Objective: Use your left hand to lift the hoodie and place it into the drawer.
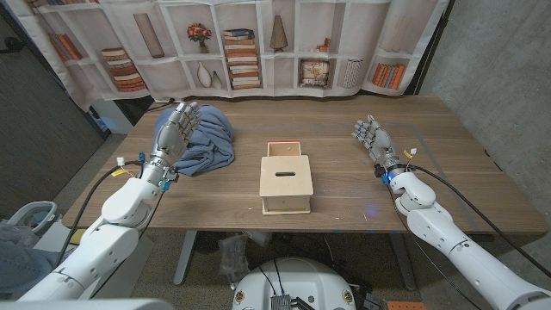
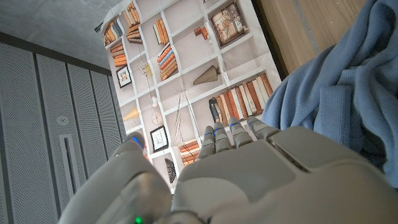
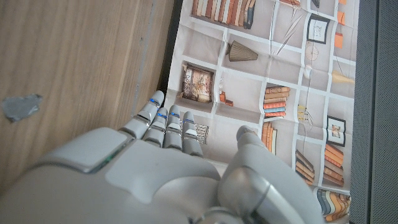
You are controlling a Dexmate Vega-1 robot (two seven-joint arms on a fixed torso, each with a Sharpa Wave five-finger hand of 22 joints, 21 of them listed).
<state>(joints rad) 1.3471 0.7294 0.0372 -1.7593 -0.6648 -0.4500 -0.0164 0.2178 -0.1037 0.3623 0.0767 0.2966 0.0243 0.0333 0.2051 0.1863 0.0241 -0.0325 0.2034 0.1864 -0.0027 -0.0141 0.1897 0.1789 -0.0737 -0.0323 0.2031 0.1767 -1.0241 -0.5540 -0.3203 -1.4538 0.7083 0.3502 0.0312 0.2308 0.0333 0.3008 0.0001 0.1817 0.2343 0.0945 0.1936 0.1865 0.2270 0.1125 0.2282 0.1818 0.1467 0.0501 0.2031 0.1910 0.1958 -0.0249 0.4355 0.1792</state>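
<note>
Both of my arms come in from the near corners of the head view, and between them, closest to me on the wooden table [image 1: 362, 185], sits the small wooden drawer box [image 1: 286, 182], its slotted top facing up and the drawer [image 1: 283, 149] showing as an open compartment at its far side. Nothing is inside that I can make out.

My left hand [image 1: 175, 131] is up at the left side of the table, fingers extended and fairly wide apart, holding nothing. It stands against the near-left edge of the blue hoodie [image 1: 205, 139], which lies in a rumpled heap on the far-left part of the table, well apart from the drawer box. From the head view I cannot tell for certain whether the fingers touch the cloth or only overlap it. Through the left wrist camera I see the back of the left hand [image 2: 249, 180] with its fingers [image 2: 231, 132] reaching out straight, and the hoodie [image 2: 336, 93] bunched just beside them, ribbed hem showing.

My right hand [image 1: 374, 138] is on the right side of the table, well away from the box and hoodie, fingers spread and empty. Its wrist camera shows the right hand [image 3: 168, 168] over bare wood, with a scrap of grey tape [image 3: 20, 107] stuck on the tabletop near it

A printed bookshelf backdrop [image 1: 258, 43] hangs behind the table
</note>
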